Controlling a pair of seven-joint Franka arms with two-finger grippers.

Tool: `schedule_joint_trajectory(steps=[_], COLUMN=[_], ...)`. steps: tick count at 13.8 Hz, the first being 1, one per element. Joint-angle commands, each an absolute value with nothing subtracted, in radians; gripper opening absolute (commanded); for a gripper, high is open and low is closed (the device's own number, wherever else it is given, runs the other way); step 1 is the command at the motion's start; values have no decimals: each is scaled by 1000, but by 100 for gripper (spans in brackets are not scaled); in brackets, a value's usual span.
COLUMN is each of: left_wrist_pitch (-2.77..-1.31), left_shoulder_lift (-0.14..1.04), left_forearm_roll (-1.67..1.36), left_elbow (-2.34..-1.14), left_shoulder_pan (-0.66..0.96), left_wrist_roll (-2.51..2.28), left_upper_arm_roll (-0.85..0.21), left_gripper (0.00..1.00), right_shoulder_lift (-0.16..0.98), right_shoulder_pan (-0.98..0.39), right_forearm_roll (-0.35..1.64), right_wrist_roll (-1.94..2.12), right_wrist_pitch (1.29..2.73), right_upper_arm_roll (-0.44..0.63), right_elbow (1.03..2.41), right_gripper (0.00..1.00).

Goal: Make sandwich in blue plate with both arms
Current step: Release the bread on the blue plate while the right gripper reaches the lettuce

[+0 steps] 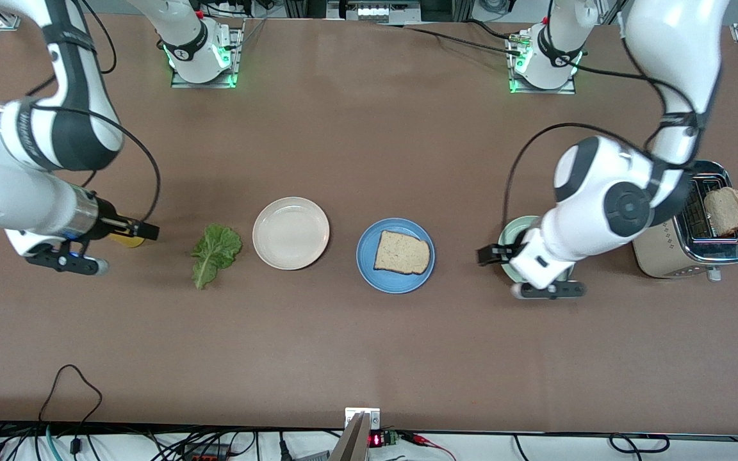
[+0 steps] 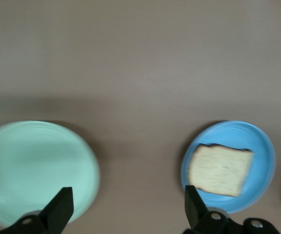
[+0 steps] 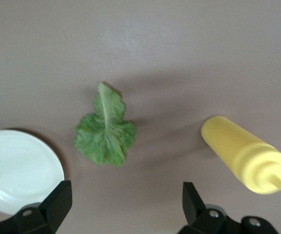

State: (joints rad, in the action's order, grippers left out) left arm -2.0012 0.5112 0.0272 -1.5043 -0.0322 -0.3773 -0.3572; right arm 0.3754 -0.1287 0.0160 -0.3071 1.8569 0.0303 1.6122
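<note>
The blue plate lies mid-table with one square slice of bread flat on it. A second slice stands in the toaster at the left arm's end. The green lettuce leaf lies on the bare table toward the right arm's end. My left gripper is open and empty over the edge of the mint-green plate; its wrist view shows that plate, the blue plate and the bread. My right gripper is open and empty over a yellow bottle, beside the lettuce.
A cream-white plate lies between the lettuce and the blue plate; it also shows in the right wrist view. The yellow squeeze bottle stands upright. The left arm's elbow hangs over the toaster's inner side.
</note>
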Motion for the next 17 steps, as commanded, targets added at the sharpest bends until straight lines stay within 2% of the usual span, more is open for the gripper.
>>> schedule_joint_trajectory(steps=[1, 5, 7, 9, 12, 16, 17], left_wrist_pitch=[-1887, -1691, -1675, -1677, -1635, -1634, -1647], left_shoulder_lift=[456, 456, 446, 391, 307, 155, 128], left_forearm_roll=[87, 152, 141, 124, 56, 21, 20], left_elbow=[-1465, -1300, -1273, -1279, -1322, -1489, -1527], left_shoulder_pan=[-104, -187, -195, -148, -58, -109, -113], left_wrist_roll=[-361, -221, -174, -158, -62, -23, -23], left_upper_arm_roll=[-357, -364, -357, -271, -85, -80, -83], left_gripper=[100, 100, 100, 100, 100, 100, 100], right_shoulder_lift=[419, 501, 547, 603, 643, 675, 675], right_shoulder_pan=[-167, -189, -192, -190, -210, -219, -219], right_forearm_roll=[18, 9, 9, 9, 9, 12, 11], right_wrist_roll=[-414, -485, -491, -489, -535, -561, -561], right_wrist_pitch=[1954, 2071, 2129, 2204, 2400, 2428, 2428], right_upper_arm_roll=[37, 48, 54, 55, 55, 54, 55], right_elbow=[1637, 1637, 1637, 1655, 1749, 1746, 1746], right_gripper=[100, 100, 100, 100, 100, 100, 87])
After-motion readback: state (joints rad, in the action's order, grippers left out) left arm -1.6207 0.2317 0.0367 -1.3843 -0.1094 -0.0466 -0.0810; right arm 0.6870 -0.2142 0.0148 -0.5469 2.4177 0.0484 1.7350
